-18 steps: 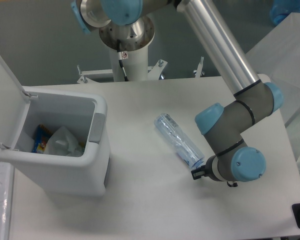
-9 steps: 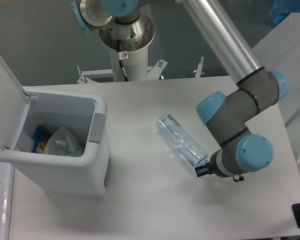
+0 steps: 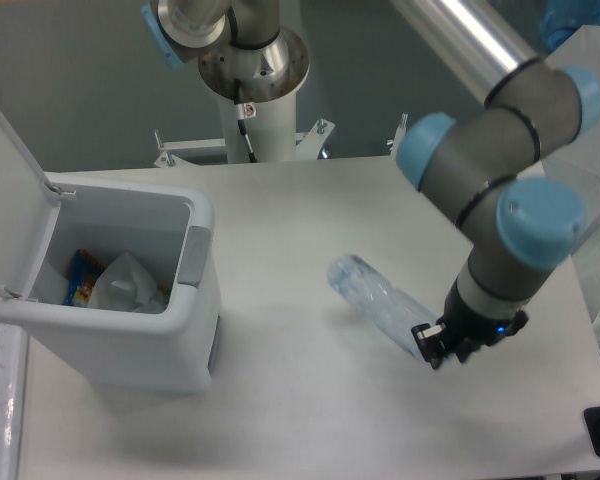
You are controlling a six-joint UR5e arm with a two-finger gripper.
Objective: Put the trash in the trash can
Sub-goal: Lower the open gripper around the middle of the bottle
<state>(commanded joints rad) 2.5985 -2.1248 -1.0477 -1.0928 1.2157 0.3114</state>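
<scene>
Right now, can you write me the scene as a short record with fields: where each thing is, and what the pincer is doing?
bin: white bin at the left of the table, lid open and standing up
tissue: crumpled white tissue inside the bin, beside a colourful wrapper
bottle: clear bluish bottle right of the bin, tilted, lifted off the table
pincer: pincer shut on one end of the bottle
arm: grey and blue arm above the table's right side
task: tissue in, bottle not yet in
</scene>
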